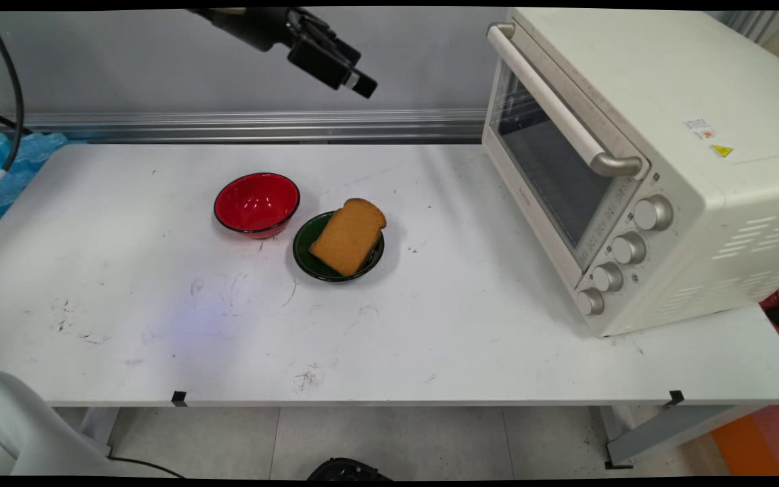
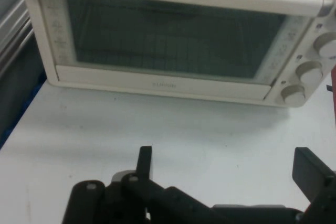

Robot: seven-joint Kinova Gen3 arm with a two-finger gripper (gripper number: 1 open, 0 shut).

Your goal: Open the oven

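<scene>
A big white table (image 1: 159, 325) with flat top fills most of the room in front of me. Its top has little dark scuffs and scratches on it. Under the near edge I can see a pale tiled floor (image 1: 389, 439) and the table's grey legs. Something orange (image 1: 748, 446) sits on the floor at the right corner.

Near the middle of the table is a small round dark green plate (image 1: 308, 260). A thick slice of brown toast (image 1: 347, 235) lies in it, tipped so its top end leans over the plate's far rim. Just beside the plate, to the left and a bit farther back, is a shiny round red bowl (image 1: 256, 203). I see nothing inside the bowl.

On the right side stands a big cream-white toaster oven (image 1: 687, 203). Its glass door is closed, with a long pale handle (image 1: 555, 105) across the top and four round knobs (image 1: 623, 249) in a row down one side.

The black two-finger gripper (image 2: 226, 169) hangs high in the air at the far side of the table, well above the bowl and plate and touching nothing. Its fingers are spread wide apart with nothing between them. It points at the oven's door, and the toast is well behind and below it.

Behind the table run a silver metal rail (image 1: 261, 125) and a plain grey wall (image 1: 416, 61). Blue bubbly plastic (image 1: 4, 169) shows at the far left.
</scene>
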